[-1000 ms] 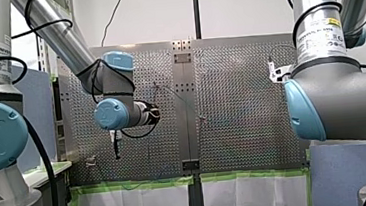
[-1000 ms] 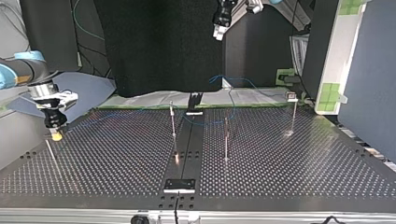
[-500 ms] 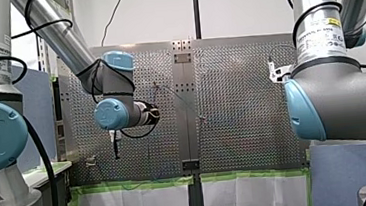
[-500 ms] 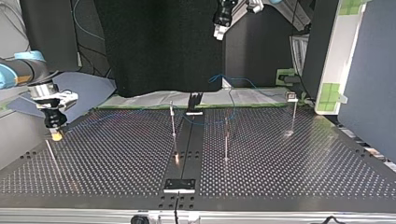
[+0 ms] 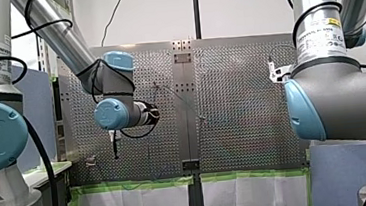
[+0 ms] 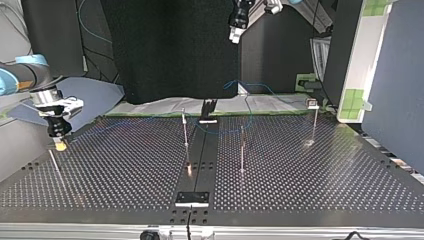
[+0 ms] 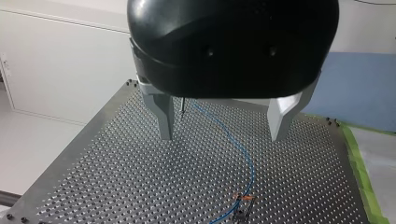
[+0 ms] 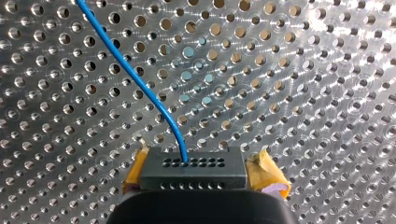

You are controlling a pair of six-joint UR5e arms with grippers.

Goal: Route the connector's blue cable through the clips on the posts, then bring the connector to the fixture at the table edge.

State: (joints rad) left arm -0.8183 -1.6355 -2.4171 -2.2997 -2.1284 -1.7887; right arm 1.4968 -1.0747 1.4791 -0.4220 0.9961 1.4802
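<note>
In the right wrist view my right gripper (image 8: 201,172) is shut on the dark grey connector (image 8: 192,169), whose ends sit against the yellow pads (image 8: 270,175). The blue cable (image 8: 140,88) leaves the connector's face and runs off over the perforated plate. In the top view this gripper (image 6: 60,144) hangs low over the table's left edge. My left gripper (image 6: 235,29) is high at the back, open and empty. In the left wrist view its fingers (image 7: 166,121) stand wide apart above the blue cable (image 7: 233,140), which runs to a clip post (image 7: 243,205).
Four thin posts (image 6: 185,131) (image 6: 242,150) (image 6: 314,122) stand on the perforated table (image 6: 300,185). A black fixture (image 6: 208,111) sits at the far edge and a plate fixture (image 6: 192,198) at the near edge. Slack blue cable (image 6: 260,86) loops behind the table.
</note>
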